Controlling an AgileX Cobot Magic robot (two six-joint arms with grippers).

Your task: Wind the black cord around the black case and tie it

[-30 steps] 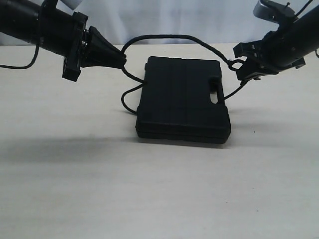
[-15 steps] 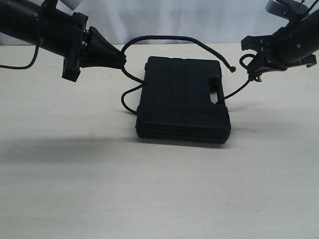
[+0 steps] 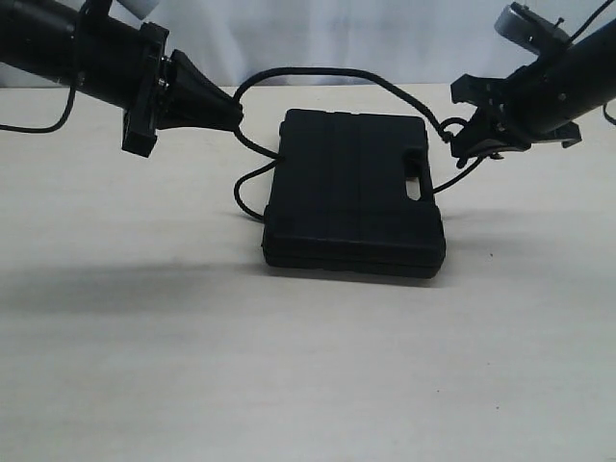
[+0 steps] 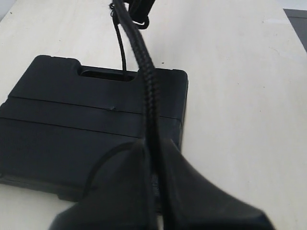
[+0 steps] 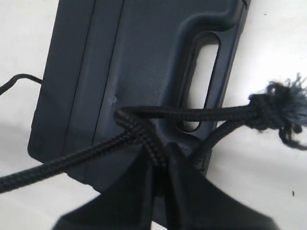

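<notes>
On the left, the left gripper [image 3: 232, 115] hangs above the light table [image 3: 289, 375], just beside the far left corner of the case. Its two fingers are pressed together on the black cord [image 3: 337, 71], and in the left wrist view the braided cord runs out straight from between them.

From this gripper the cord goes two ways. One part drops down and makes a small slack bend on the table, touching the left side of the black case [image 3: 351, 188]; I cannot tell if it passes under the case there. The other part rises in a long arch in the air, above the far edge of the case, and comes down to the right arm.

The case lies flat in the middle of the table, closed, with its handle slot [image 3: 417, 183] on the right side.

On the right, the right gripper [image 3: 462, 135] hangs just beside the far right corner of the case, well above the table. The right wrist view shows its fingers closed on the cord, which bends sharply where it is pinched. The frayed knot [image 5: 276, 105] at the cord's end sticks out free close to these fingers. A thinner-looking stretch of cord goes from this gripper down to the handle slot.
</notes>
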